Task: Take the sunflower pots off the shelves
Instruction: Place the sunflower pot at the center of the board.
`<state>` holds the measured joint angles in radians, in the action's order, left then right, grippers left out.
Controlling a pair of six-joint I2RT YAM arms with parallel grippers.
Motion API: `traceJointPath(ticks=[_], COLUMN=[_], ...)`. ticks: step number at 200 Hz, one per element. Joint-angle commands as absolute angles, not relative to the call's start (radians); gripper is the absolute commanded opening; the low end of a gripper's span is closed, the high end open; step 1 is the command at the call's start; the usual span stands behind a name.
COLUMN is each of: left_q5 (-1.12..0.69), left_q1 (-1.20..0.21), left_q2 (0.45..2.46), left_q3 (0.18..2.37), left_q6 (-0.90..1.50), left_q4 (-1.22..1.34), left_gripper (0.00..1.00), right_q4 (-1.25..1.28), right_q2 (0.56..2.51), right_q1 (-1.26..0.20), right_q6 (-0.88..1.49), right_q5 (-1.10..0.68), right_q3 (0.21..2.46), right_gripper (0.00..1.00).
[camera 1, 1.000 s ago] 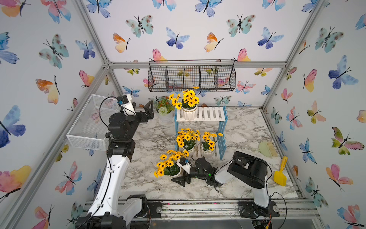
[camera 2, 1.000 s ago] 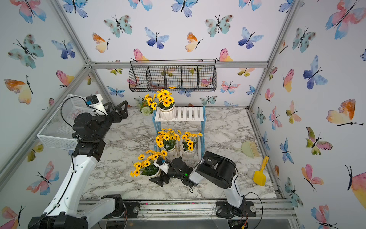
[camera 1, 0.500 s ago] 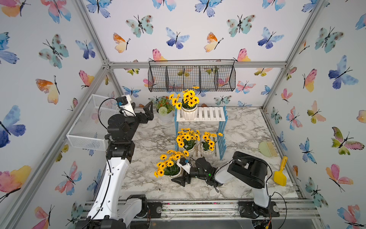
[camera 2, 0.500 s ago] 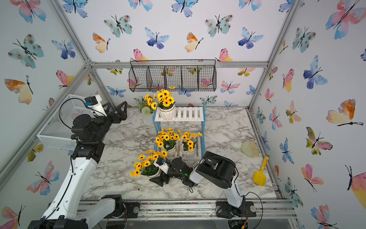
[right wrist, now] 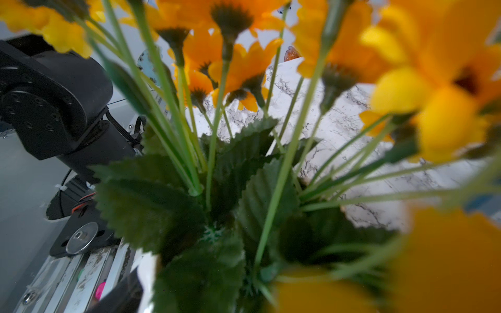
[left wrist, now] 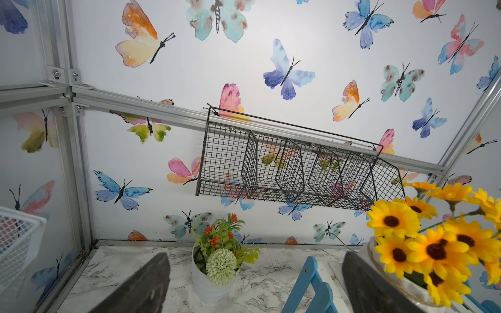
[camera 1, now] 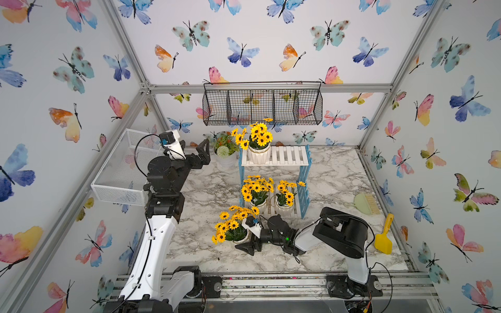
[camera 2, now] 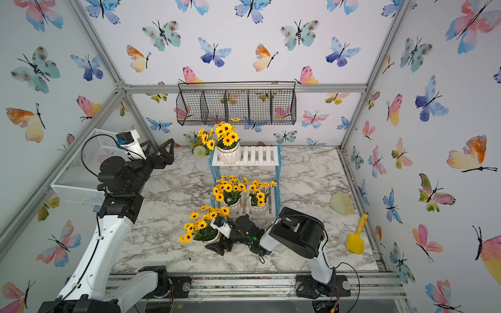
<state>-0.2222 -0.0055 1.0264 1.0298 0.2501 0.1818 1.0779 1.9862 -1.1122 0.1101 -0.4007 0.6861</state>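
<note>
Four sunflower pots (camera 1: 259,156) were counted, three on the shelves (camera 1: 290,155).
The left tool (camera 2: 159,146) and right tool (camera 1: 245,238) were spread wide, only the front pot gripped, by the right one; the lower two were shown only in both top views.

— What's on the rack (camera 1: 288,156)?
— One sunflower pot (camera 1: 259,156) at the left end of its top shelf. A second pot (camera 1: 256,193) and a third pot (camera 1: 286,194) stand side by side on the bottom shelf.
— And the fourth pot (camera 1: 233,227)?
— On the table (camera 1: 206,189), in front of the rack, toward the left.
— What's around it?
— Another flower pot (camera 1: 223,152) behind the rack's left corner, a wire basket (camera 1: 261,108) on the back wall above, a mesh basket (camera 1: 119,173) on the left wall, and a brush (camera 1: 366,203) and scoop (camera 1: 382,239) by the right edge.
</note>
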Motion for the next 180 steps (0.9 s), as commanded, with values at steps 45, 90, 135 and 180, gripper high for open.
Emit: traceJointPath(ticks=[45,90,135,180], left_q5=[-0.216,-0.218,-0.219,-0.224], left_q1=[0.001,0.002,0.001,0.002], left_q2=[1.0,0.999,1.0,1.004], left_q3=[1.022,1.019,1.017,1.013], left_q6=[0.238,0.241,0.24,0.242], left_q4=[0.196,0.196,0.2,0.202], left_gripper=[0.98,0.98,0.98,0.98], right_q4=[1.041,1.011,0.961,0.902], right_q2=[1.944,1.938,1.884,1.836], right_q1=[-1.115,-1.116,-1.116,-1.116], right_q6=[0.105,0.104,0.097,0.085], right_q5=[-0.393,-0.391,-0.361,-0.368], right_q3=[0.675,0.684,0.675,0.674], right_gripper=[0.98,0.98,0.98,0.98])
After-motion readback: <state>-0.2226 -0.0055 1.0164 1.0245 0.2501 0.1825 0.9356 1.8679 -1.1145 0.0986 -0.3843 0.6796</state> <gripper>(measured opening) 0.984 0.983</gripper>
